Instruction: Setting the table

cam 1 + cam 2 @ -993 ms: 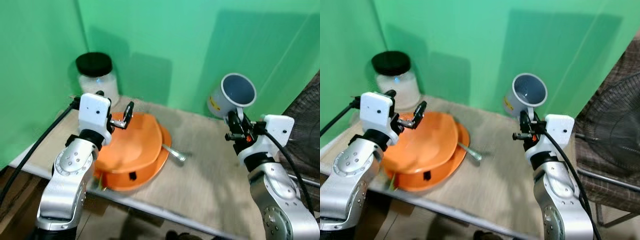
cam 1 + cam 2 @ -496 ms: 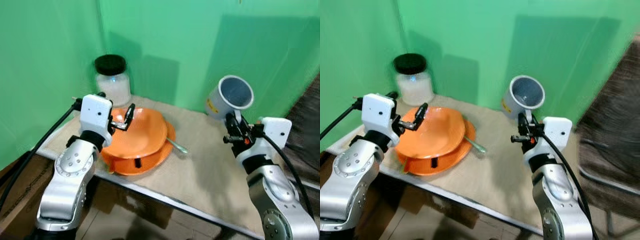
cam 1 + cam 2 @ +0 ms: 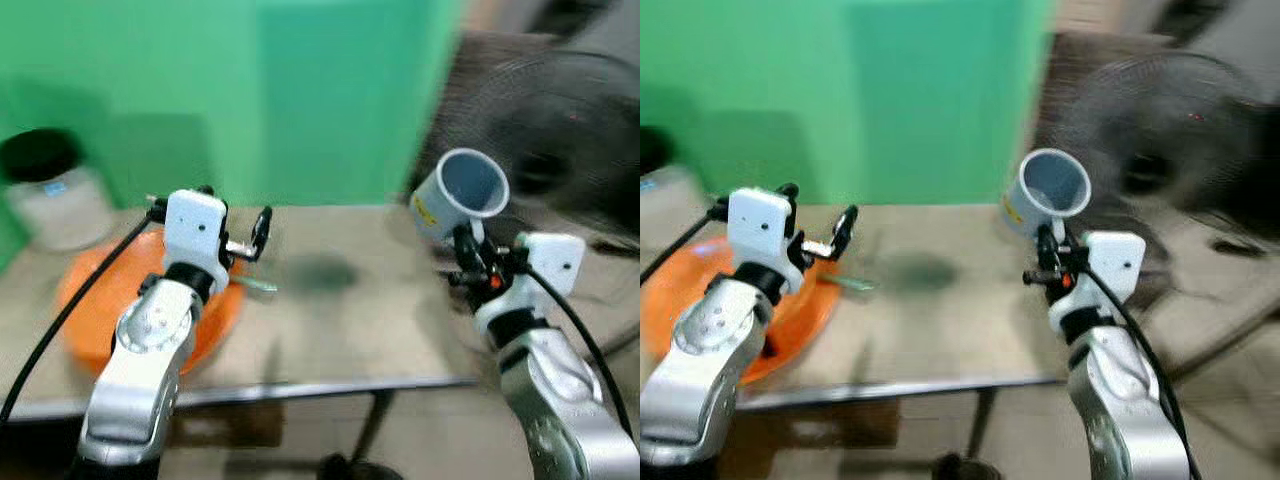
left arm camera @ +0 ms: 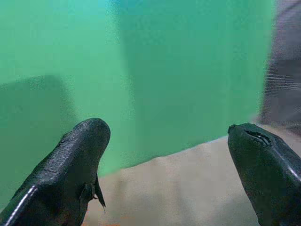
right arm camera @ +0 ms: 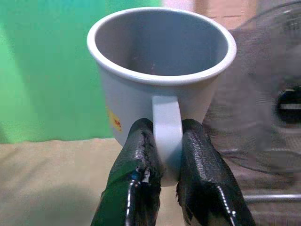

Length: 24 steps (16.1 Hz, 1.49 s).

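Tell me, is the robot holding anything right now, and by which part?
Yes: the right gripper pinches the grey mug by its handle. The left gripper is open, holding nothing.

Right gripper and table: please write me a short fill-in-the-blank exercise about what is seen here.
1. The right gripper holds the grey mug by its ____.
2. The left gripper is ____ and holds nothing.
3. The plates on the table are ____ in colour.

Missing words: handle; open; orange

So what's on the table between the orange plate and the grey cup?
Mostly bare table in the left eye view, apart from a metal utensil poking off the orange plate toward the grey cup.
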Available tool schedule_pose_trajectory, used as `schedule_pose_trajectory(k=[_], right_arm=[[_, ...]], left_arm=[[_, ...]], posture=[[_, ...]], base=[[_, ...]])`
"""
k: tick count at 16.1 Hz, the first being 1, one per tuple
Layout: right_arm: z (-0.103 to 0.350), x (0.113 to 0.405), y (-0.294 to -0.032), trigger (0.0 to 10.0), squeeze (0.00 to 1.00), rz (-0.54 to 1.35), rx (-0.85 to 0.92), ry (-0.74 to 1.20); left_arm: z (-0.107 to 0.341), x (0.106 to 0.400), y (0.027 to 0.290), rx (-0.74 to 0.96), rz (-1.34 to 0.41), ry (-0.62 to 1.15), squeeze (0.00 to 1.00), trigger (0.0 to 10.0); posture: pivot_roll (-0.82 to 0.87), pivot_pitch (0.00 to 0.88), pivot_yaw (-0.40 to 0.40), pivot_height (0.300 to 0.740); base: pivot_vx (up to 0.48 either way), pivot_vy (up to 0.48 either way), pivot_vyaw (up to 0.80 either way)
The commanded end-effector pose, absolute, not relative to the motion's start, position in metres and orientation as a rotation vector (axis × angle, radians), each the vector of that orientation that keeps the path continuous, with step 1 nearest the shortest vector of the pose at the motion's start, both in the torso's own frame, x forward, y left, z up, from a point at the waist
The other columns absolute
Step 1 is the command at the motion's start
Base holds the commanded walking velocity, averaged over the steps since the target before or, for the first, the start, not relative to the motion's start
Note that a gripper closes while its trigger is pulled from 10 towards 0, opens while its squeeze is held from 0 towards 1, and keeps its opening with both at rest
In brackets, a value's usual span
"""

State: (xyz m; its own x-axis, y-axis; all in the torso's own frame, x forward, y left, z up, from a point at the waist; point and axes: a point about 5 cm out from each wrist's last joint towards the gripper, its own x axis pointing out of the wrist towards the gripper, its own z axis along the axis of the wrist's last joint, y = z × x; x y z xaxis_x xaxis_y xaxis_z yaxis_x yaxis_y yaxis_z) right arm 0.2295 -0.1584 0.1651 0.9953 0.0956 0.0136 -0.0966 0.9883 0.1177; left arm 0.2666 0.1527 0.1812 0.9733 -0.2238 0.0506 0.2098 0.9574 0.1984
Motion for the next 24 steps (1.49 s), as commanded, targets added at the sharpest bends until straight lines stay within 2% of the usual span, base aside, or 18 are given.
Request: schedule_pose_trajectory(k=[1, 3, 7, 10, 12, 18, 19, 20, 21, 24], right_arm=[[0.173, 0.231, -0.159, 10.0, 0.00, 0.105, 0.105, -0.038], [0.173, 0.231, -0.157, 10.0, 0.00, 0.126, 0.108, -0.036], [0.173, 0.231, -0.155, 10.0, 0.00, 0.143, 0.109, -0.029], [0.174, 0.230, -0.162, 10.0, 0.00, 0.091, 0.114, -0.044], [0.176, 0.228, -0.170, 10.0, 0.00, 0.034, 0.041, -0.062], [0.178, 0.230, -0.175, 10.0, 0.00, -0.010, 0.053, -0.078], [0.177, 0.231, -0.176, 10.0, 0.00, -0.038, 0.051, -0.083], [0.174, 0.232, -0.177, 10.0, 0.00, -0.042, 0.052, -0.077], [0.171, 0.232, -0.174, 10.0, 0.00, -0.025, 0.056, -0.066], [0.171, 0.232, -0.172, 10.0, 0.00, -0.032, 0.053, -0.061]], left_arm=[[0.179, 0.265, 0.150, 0.190, -0.229, -0.061, 0.00, 10.0], [0.180, 0.265, 0.153, 0.180, -0.227, -0.060, 0.00, 10.0], [0.180, 0.265, 0.152, 0.178, -0.238, -0.061, 0.00, 10.0], [0.176, 0.267, 0.152, 0.183, -0.242, -0.039, 0.00, 10.0], [0.174, 0.269, 0.153, 0.211, -0.240, -0.023, 0.00, 10.0], [0.176, 0.275, 0.162, 0.156, -0.098, -0.079, 0.00, 10.0], [0.178, 0.277, 0.170, 0.177, -0.030, -0.082, 0.00, 10.0], [0.181, 0.276, 0.174, 0.203, -0.032, -0.073, 0.00, 10.0], [0.181, 0.272, 0.172, 0.213, -0.107, -0.079, 0.00, 10.0], [0.173, 0.273, 0.163, 0.232, -0.152, -0.036, 0.00, 10.0]], posture=[[0.01, 0.000, -0.055, 0.740], [0.01, 0.000, -0.056, 0.740], [0.01, 0.000, -0.053, 0.740], [0.00, 0.000, -0.050, 0.740], [-0.01, 0.000, -0.045, 0.740], [-0.01, 0.000, -0.054, 0.740], [-0.01, 0.000, -0.062, 0.740], [0.00, 0.000, -0.066, 0.740], [0.00, 0.000, -0.074, 0.740], [0.00, 0.000, -0.063, 0.740]], base=[[0.000, 0.000, -0.80], [0.000, 0.000, -0.58], [0.000, 0.000, 0.00], [0.000, 0.000, -0.80], [0.000, 0.000, -0.80], [0.000, 0.000, -0.80], [0.000, 0.000, -0.80], [0.000, 0.000, -0.80], [0.000, 0.000, -0.80], [0.000, 0.000, -0.80]])
